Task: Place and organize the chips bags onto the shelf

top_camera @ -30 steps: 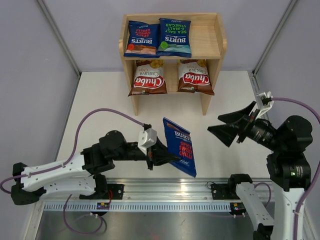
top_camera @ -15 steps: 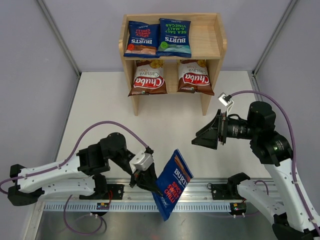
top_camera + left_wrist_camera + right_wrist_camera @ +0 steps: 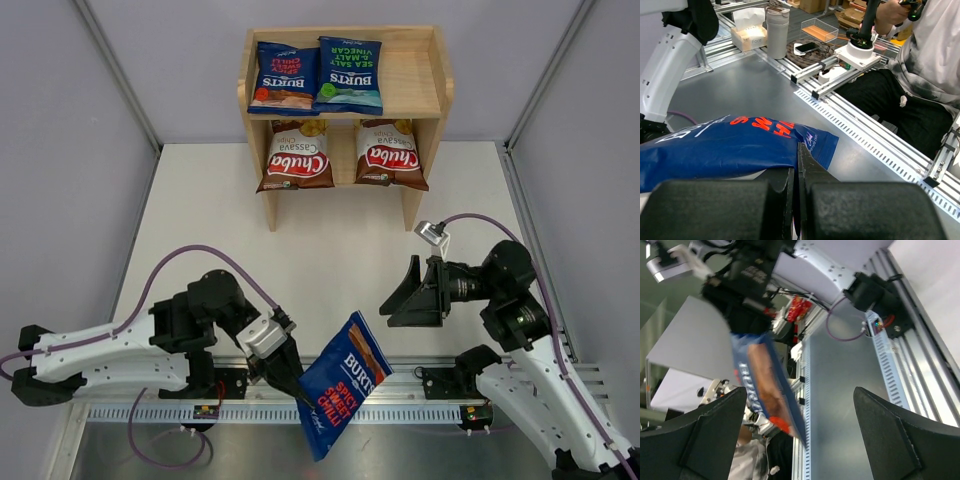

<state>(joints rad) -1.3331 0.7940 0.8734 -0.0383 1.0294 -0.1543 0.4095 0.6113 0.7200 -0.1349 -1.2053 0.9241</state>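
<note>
From above, our left gripper (image 3: 296, 383) is clamped on the upper left edge of a Burts bag (image 3: 345, 390). The bag hangs tilted just past the fingertips, over the rail (image 3: 420, 392) at the table's near edge. Our right gripper (image 3: 398, 294) is spread wide with nothing in it and faces the bag across a gap. Beyond both sets of fingers, open table (image 3: 220, 220) runs to the shelf (image 3: 433, 70). The Burts pair (image 3: 285, 78) covers the left and middle of the top tier, leaving room at the right end inside the rim. The Chuba pair (image 3: 297, 158) lies on the lower tier.

At the left wrist, the fingers (image 3: 855, 210) are pressed together on the bag's edge. The bag spreads ahead and to the left of the tips.

At the right wrist, the fingers (image 3: 710, 435) stand far apart. The bag hangs well ahead of them, nearer one finger, with open space beside the other.
</note>
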